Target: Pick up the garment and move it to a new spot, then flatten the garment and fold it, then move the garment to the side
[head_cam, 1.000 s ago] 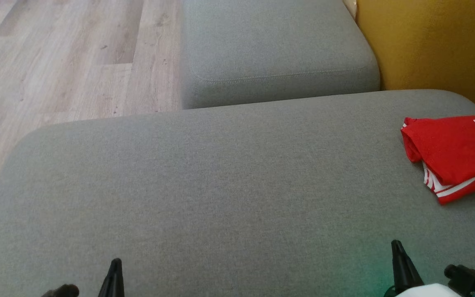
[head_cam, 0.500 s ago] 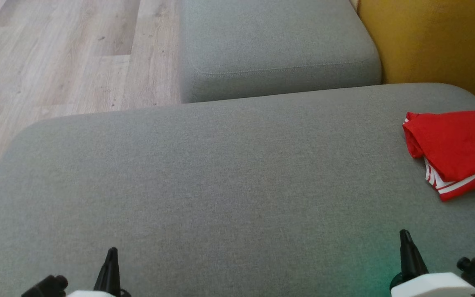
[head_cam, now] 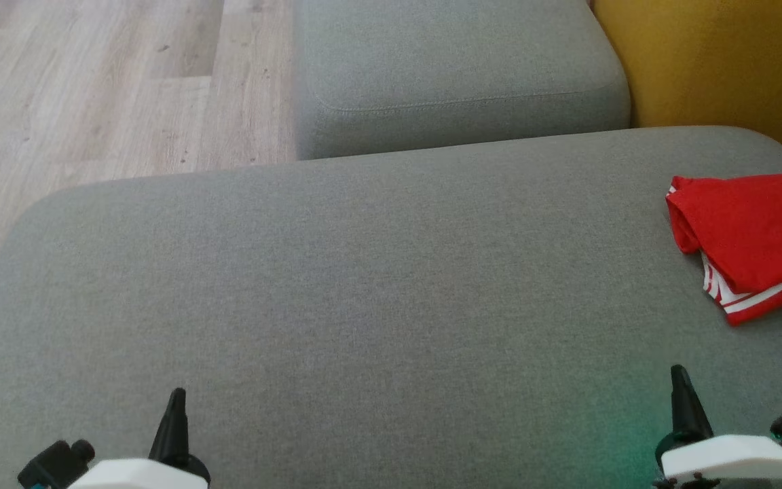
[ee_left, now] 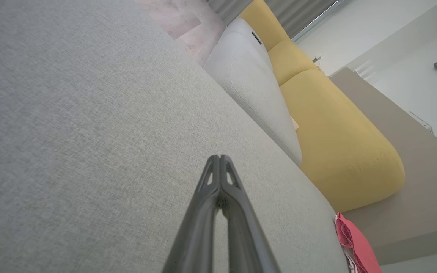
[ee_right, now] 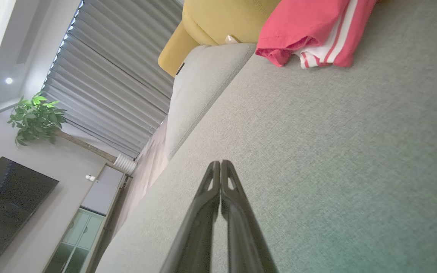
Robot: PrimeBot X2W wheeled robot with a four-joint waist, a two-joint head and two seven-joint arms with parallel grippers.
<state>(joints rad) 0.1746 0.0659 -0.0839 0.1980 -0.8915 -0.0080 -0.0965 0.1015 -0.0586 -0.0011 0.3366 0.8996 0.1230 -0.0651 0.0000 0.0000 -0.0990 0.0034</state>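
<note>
L gripper (head_cam: 176, 397), R gripper (head_cam: 680, 375) closed tight, empty; folded red garment (head_cam: 747, 234) on grey cushion (head_cam: 364, 272).

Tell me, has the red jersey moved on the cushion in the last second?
No. The red jersey lies at the same spot near the far right corner of the grey cushion; the whole view shifted, so the camera moved.

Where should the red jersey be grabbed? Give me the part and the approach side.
Probably the rolled left edge of the red jersey, where the folded layers bunch into a raised ridge. Come in from its left, across the bare grey cushion, with the right end effector, which sits nearest and is shut.
</note>
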